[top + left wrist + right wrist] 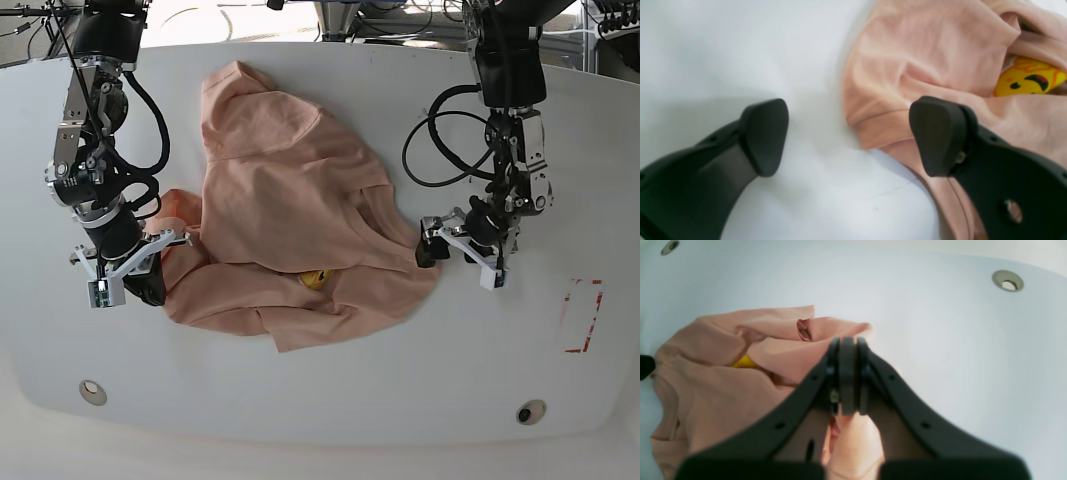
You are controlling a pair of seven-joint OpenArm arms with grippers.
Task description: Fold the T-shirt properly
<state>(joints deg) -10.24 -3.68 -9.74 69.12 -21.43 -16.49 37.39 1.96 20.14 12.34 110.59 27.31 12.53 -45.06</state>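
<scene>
On the left of the base view, the right pincer (150,262) is clamped on a fold of the T-shirt (290,200), pinching cloth at the garment's near-left edge. The T-shirt lies crumpled in the middle of the white worktop (330,400), one flap thrown over the body and the yellow emblem (316,278) peeking from under it. On the right, the left pincer (455,243) has its jaws wide apart and empty, one pad over a hemmed edge (882,121), the other over bare worktop. To do this step well, I judge it should close on that hem alone, a single layer, then both arms draw apart to spread the cloth flat. There is open worktop on every side.
</scene>
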